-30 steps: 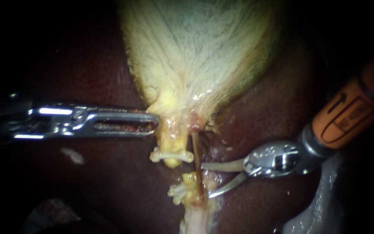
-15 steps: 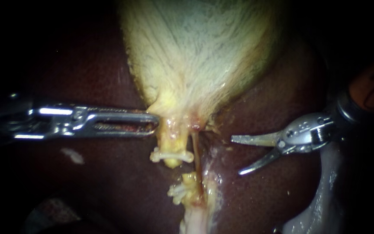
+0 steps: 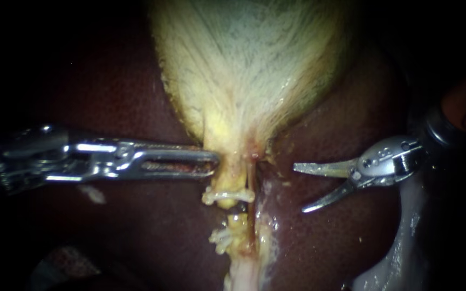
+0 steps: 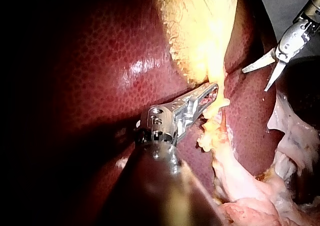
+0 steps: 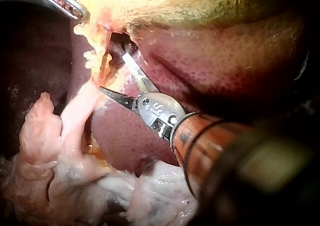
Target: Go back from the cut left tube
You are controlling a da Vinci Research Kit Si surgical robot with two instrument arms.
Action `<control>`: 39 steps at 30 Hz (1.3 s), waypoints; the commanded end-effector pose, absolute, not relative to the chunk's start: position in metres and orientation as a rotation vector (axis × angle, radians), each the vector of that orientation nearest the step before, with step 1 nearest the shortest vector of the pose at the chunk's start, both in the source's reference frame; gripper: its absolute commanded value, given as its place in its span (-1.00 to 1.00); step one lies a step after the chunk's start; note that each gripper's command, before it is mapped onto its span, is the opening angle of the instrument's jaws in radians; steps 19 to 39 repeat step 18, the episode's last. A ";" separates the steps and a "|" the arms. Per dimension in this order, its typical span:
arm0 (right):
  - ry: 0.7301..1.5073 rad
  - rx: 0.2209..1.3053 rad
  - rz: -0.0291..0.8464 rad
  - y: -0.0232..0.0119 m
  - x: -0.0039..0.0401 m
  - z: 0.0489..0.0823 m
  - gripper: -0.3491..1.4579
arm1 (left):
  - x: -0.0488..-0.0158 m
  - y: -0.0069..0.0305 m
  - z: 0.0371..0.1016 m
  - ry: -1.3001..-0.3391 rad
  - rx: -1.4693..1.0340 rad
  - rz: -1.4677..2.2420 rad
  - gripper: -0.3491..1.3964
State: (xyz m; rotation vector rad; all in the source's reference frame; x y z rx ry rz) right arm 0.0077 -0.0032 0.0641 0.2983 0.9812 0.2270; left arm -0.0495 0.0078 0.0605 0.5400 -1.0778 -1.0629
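Draw the right instrument (image 3: 300, 188) straight back from the cut left tube (image 3: 235, 221), its jaws open and empty. The left instrument (image 3: 213, 159) clamps the gallbladder (image 3: 244, 70) at its neck, so hold that steady.

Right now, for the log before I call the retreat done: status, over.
Left instrument jaws shut on gallbladder neck. Right instrument jaws open, clear of tissue. Left tube cut, clips on both stumps. Nothing in the way.

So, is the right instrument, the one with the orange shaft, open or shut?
Open: the silver-tipped right instrument shows a clear gap between its two pointed blades, with nothing held.
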 end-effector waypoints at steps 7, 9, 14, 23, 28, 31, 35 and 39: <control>0.982 0.299 0.227 -0.0032 0.0077 0.0641 0.90 | -0.0497 0.0079 0.0607 -1.077 0.542 -1.062 -1.00; 0.982 0.299 0.227 -0.0032 0.0077 0.0641 0.90 | -0.0497 0.0078 0.0607 -1.077 0.542 -1.062 -1.00; 0.982 0.299 0.227 -0.0032 0.0077 0.0641 0.90 | -0.0497 0.0079 0.0607 -1.077 0.542 -1.062 -1.00; 0.982 0.299 0.227 -0.0032 0.0077 0.0641 0.90 | -0.0497 0.0079 0.0608 -1.077 0.542 -1.061 -1.00; 0.982 0.299 0.227 -0.0032 0.0077 0.0641 0.90 | -0.0497 0.0079 0.0608 -1.077 0.542 -1.061 -1.00; 0.982 0.299 0.227 -0.0032 0.0077 0.0641 0.90 | -0.0497 0.0079 0.0608 -1.077 0.542 -1.061 -1.00; 0.982 0.299 0.227 -0.0032 0.0077 0.0641 0.90 | -0.0497 0.0079 0.0608 -1.077 0.542 -1.061 -1.00; 0.982 0.299 0.227 -0.0032 0.0077 0.0641 0.90 | -0.0497 0.0079 0.0608 -1.077 0.542 -1.061 -1.00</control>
